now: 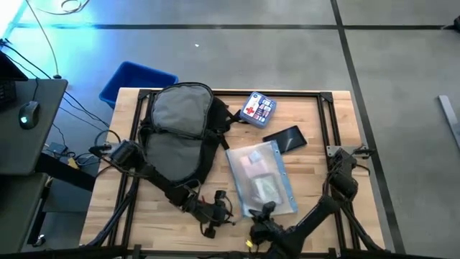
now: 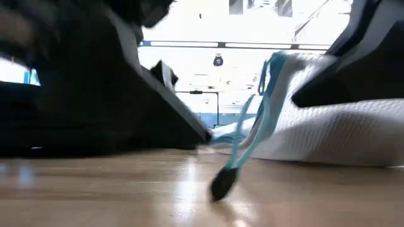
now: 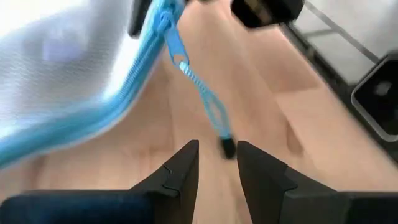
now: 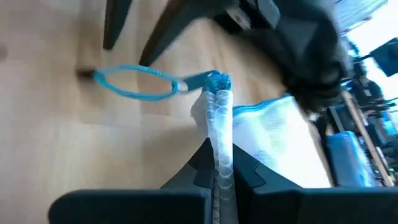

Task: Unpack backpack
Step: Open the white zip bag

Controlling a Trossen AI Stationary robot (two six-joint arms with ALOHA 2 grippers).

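The black backpack, its grey side up, lies flat on the table's left half with no gripper on it. Right of it lies a clear zip pouch with a blue zipper. My right gripper is shut on the pouch's near end, beside the zipper slider. A blue pull cord hangs from the slider, its black tip just above the wood. My left gripper stands open just short of that tip, by the table's near edge. My right gripper pinches the pouch's ribbed clear edge between its two fingers, just behind the zipper slider at the pouch's near end. The fingers come slanting down from the table's near side. That end is raised off the wood, and the rest of the pouch lies on the table.
A small blue pouch with a red cross and a flat black device lie toward the far right of the table. A blue bin stands beyond the far left corner. Bare wood shows right of the clear pouch.
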